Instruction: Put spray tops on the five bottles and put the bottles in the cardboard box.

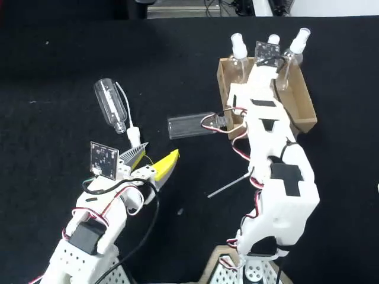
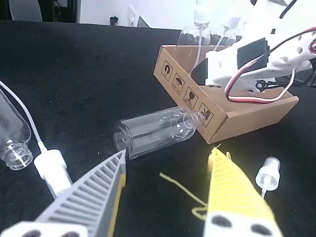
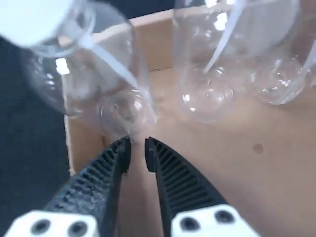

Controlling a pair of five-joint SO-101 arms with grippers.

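Since your left gripper [image 2: 168,154] hangs spread wide and empty above the near-left part of the table [image 1: 47,59], watch what lies round it. A loose spray top [image 2: 49,168] rests just beside the mouth of an uncapped bottle [image 2: 10,131] toward the left edge. A second open bottle [image 2: 155,132] lies on its side, neck almost against the cardboard box [image 2: 232,123], which sits toward the far edge, right of the middle, with three capped bottles [image 1: 299,41] standing inside. Either lying bottle could roll at a finger's nudge. Your right gripper [image 3: 137,144] is down in the box, fingers drawn nearly together on nothing; a careless lift could topple the standing bottles. That arm could also sweep aside the other spray top [image 2: 269,173] nearby.
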